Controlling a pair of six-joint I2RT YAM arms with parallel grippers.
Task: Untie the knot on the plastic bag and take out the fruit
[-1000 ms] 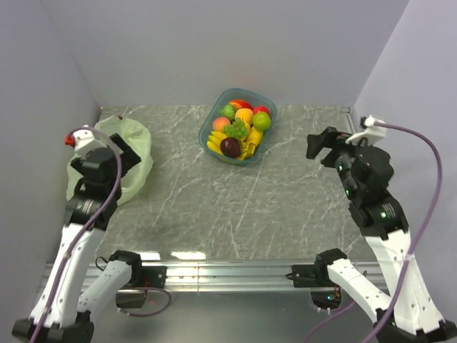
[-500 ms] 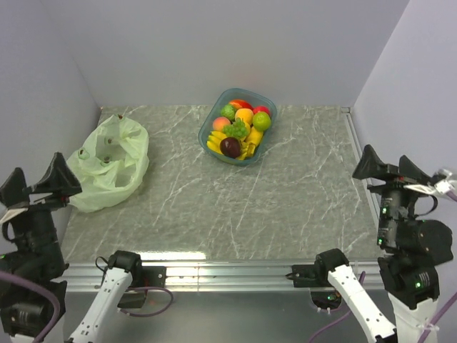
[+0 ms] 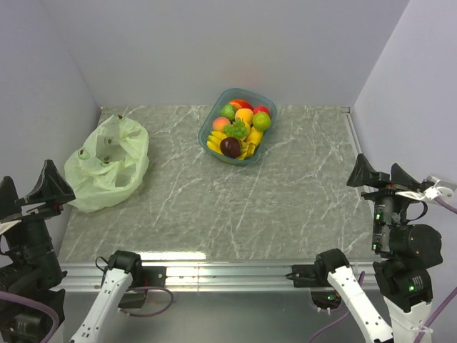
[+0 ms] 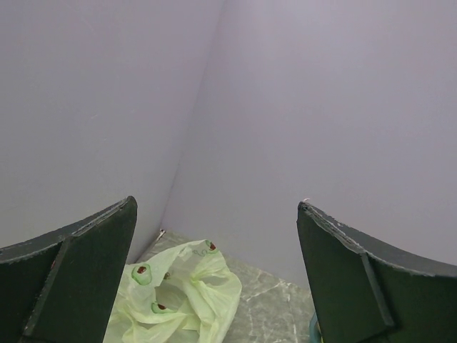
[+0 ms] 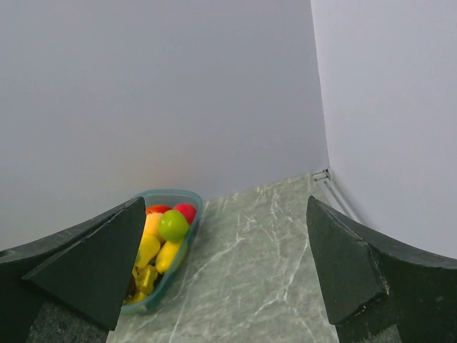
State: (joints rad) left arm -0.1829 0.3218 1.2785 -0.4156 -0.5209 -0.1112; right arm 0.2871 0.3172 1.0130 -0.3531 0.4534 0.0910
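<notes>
The pale green plastic bag (image 3: pixel 107 163) lies slack and crumpled at the table's left side, its mouth loose. No knot shows on it. It also shows in the left wrist view (image 4: pixel 178 300). The fruit lies in the teal bowl (image 3: pixel 211 120): banana bunch (image 3: pixel 214 141), grape cluster (image 3: pixel 237 129), dark plum (image 3: pixel 230 147), peach piece (image 3: pixel 221 123). My left gripper (image 3: pixel 28 187) is open and empty, raised near the front left corner, apart from the bag. My right gripper (image 3: pixel 378 174) is open and empty at the front right. Both also show open in the wrist views, the left (image 4: pixel 218 204) and the right (image 5: pixel 226 201).
The bowl (image 5: pixel 171 193) also holds a red fruit (image 5: pixel 186 211), green round fruits (image 5: pixel 173 225) and yellow pieces. Lilac walls close the table on the left, back and right. A metal rail (image 3: pixel 228 271) runs along the near edge.
Both arms have pulled back from over the table to the near corners and risen. The left gripper has left the bag, which now lies free. The bowl has not moved.
</notes>
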